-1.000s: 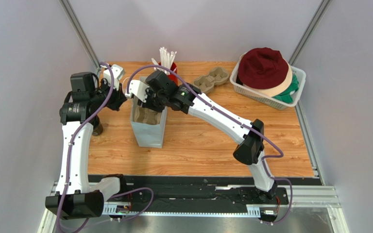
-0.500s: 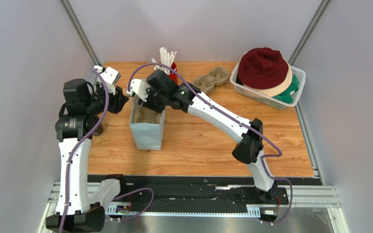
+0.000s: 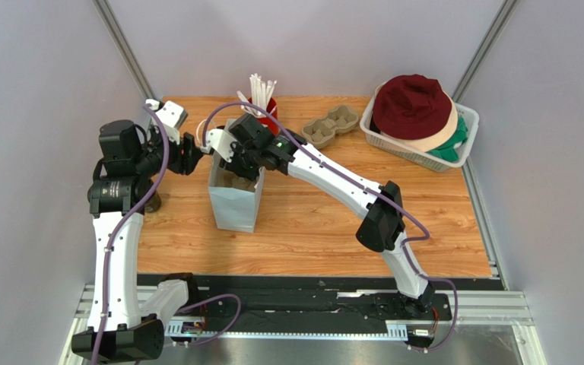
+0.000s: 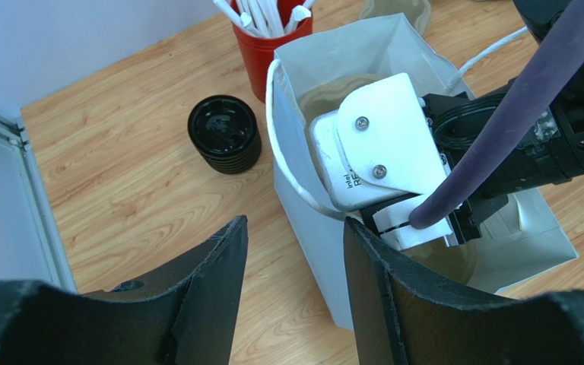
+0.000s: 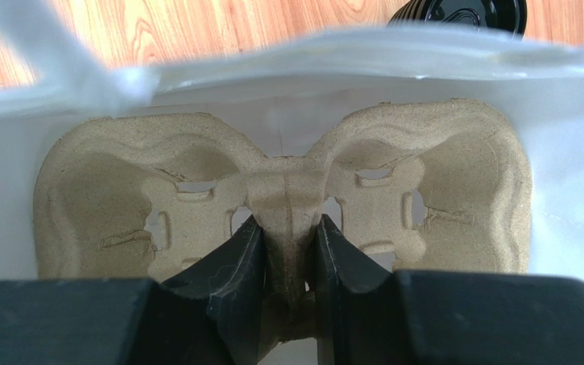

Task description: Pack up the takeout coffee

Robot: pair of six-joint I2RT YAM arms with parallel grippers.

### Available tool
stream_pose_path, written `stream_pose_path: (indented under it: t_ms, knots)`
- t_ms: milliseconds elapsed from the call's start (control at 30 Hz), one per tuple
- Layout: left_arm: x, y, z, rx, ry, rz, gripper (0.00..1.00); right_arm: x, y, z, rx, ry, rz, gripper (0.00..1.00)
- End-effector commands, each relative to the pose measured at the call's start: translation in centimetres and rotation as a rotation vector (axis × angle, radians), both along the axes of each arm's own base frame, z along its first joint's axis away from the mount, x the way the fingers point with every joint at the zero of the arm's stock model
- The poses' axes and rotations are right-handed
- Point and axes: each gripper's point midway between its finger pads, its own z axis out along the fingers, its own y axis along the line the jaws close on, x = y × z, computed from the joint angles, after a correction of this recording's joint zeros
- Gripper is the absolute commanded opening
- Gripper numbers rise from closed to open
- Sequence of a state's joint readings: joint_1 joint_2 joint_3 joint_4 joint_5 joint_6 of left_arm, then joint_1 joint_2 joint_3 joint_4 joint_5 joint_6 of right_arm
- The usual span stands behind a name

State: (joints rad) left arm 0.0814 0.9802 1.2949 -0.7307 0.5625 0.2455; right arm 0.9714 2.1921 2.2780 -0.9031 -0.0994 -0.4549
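A white paper bag [image 3: 234, 207] stands open at the table's left middle. My right gripper [image 5: 287, 226] reaches down into it and is shut on the centre rib of a pulp cup carrier [image 5: 432, 179] that lies inside the bag [image 5: 272, 84]. My left gripper [image 4: 293, 225] hovers open just left of the bag's rim [image 4: 287, 114], holding nothing. The takeout coffee is not in clear view; a small dark thing [image 3: 153, 202] peeks out behind my left forearm, and I cannot tell what it is.
A squat black ribbed round piece [image 4: 224, 133] sits left of the bag, with a red cup of white straws [image 4: 266, 46] behind it. A second pulp carrier [image 3: 331, 125] lies at the back, and a white basket [image 3: 394, 149] of hats stands back right.
My left gripper has opened and risen a little. The right gripper has sunk a little deeper into the bag with the carrier.
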Motion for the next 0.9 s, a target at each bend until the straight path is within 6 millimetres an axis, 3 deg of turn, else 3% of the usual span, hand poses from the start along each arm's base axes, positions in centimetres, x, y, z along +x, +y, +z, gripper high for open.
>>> stream_pose_path:
  t_ms: [0, 300, 533, 667, 867]
  knots:
    - [-0.8, -1.4, 2.6, -0.042, -0.076, -0.062, 0.59, -0.1, 0.6, 1.6, 0.049, -0.004, -0.009, 0.23]
    - [-2.3, -2.0, 3.7, -0.051, -0.141, -0.093, 0.69, 0.1, 0.2, 2.0, 0.059, 0.002, -0.022, 0.23]
    - [-1.0, -0.4, 5.8, -0.071, -0.195, 0.008, 0.72, -0.1, -0.3, 1.6, 0.050, 0.007, -0.025, 0.22]
    - [0.2, -0.6, 6.8, -0.102, -0.185, -0.004, 0.72, 0.0, -0.5, 1.6, 0.049, 0.005, -0.028, 0.22]
    - [2.4, -0.6, 6.2, -0.131, -0.131, -0.014, 0.72, -0.1, -0.7, 1.5, 0.046, 0.003, -0.030, 0.22]
